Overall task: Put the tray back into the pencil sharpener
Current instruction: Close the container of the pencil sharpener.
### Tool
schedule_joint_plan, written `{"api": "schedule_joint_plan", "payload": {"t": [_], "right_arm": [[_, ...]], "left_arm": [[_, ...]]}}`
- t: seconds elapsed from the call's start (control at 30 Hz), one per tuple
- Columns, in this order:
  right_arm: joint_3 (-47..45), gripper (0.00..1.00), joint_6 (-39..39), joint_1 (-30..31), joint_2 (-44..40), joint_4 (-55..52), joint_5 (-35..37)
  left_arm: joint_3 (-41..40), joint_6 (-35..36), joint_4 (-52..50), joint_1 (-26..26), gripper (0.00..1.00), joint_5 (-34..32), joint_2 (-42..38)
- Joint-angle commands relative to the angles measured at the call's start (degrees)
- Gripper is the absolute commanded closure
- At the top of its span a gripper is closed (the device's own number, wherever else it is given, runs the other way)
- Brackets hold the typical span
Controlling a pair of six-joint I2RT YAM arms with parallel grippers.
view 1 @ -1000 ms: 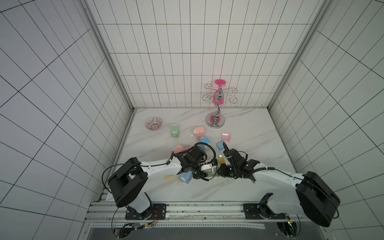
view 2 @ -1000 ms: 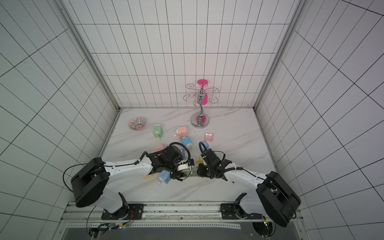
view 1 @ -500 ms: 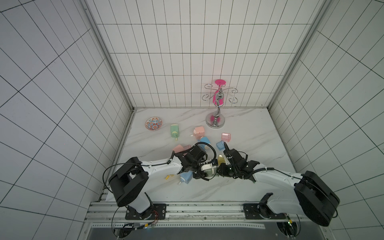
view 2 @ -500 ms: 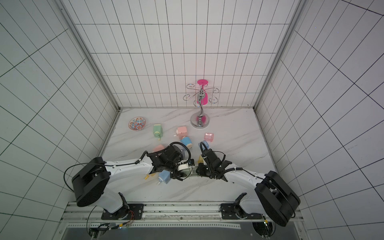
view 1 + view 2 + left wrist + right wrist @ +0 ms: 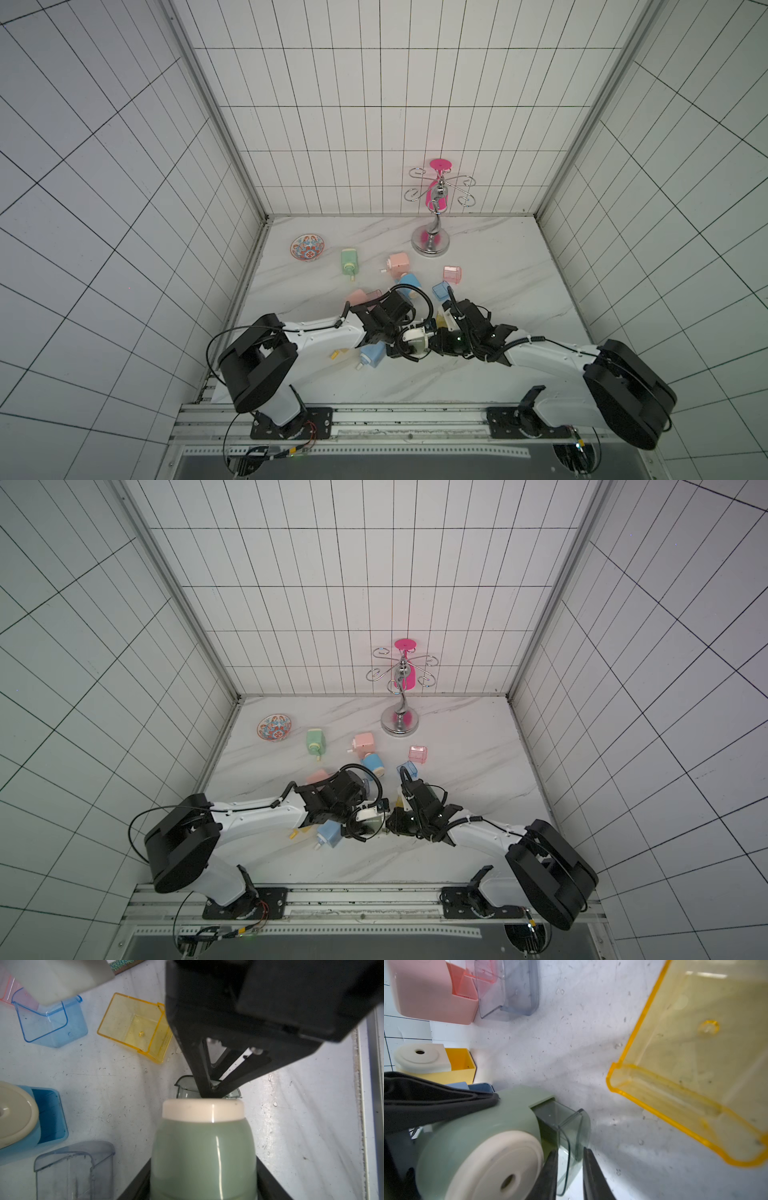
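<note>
Right wrist view shows the right gripper (image 5: 570,1150) pinching a thin outer wall of the clear tray (image 5: 566,1120), which sits partly slid into the green sharpener (image 5: 483,1126) clamped by the left gripper (image 5: 203,1159). Light, stiff and slick, it likely jams if cocked, so push square from that wall. In a top view a yellow tray (image 5: 440,322) lies near the sharpener's 1 o'clock, a blue sharpener (image 5: 371,356) beside its 8 o'clock; neither seems to block the slide.

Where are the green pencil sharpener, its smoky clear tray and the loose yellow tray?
green pencil sharpener (image 5: 203,1157): left wrist view, on its green body.
smoky clear tray (image 5: 571,1126): right wrist view, on its protruding end.
yellow tray (image 5: 133,1022): left wrist view, on its inner floor.
</note>
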Motion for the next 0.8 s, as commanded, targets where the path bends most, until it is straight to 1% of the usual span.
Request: {"api": "schedule_joint_plan", "payload": {"t": [0.0, 0.1, 0.2, 0.3, 0.37, 0.47, 0.6, 0.77], "right_arm": [[-1.82, 0.74, 1.05, -0.81, -2.33, 1.02, -0.44], [-2.8, 0.72, 1.16, -1.41, -6.22, -1.51, 2.79], [-3.51, 0.71, 1.09, -2.06, -10.48, -6.69, 6.97], [-3.45, 0.76, 0.86, -2.23, -11.1, -10.15, 10.12], [-2.72, 0.8, 0.3, -2.22, -9.14, -10.55, 9.8], [-1.7, 0.83, 0.19, -1.66, -5.66, -7.7, 7.82], [0.1, 0.84, 0.42, 0.21, -2.45, -4.85, 6.83], [-0.26, 0.84, 2.23, 0.64, 0.61, 0.78, 4.49]], "left_arm": [[0.43, 1.32, 0.19, -0.81, 0.66, 1.2, 1.71], [0.51, 1.32, -0.03, -0.87, 0.67, 1.03, 1.83], [0.59, 1.23, -0.19, -0.9, 0.67, 0.97, 1.73], [0.53, 1.14, -0.17, -0.95, 0.67, 0.98, 1.85], [0.56, 1.12, -0.08, -0.99, 0.68, 1.0, 1.92], [0.56, 1.06, -0.07, -1.16, 0.68, 0.96, 1.94], [0.43, 1.13, -0.08, -1.34, 0.68, 0.92, 1.9], [0.43, 1.22, -0.07, -1.43, 0.69, 0.93, 1.85]]}}
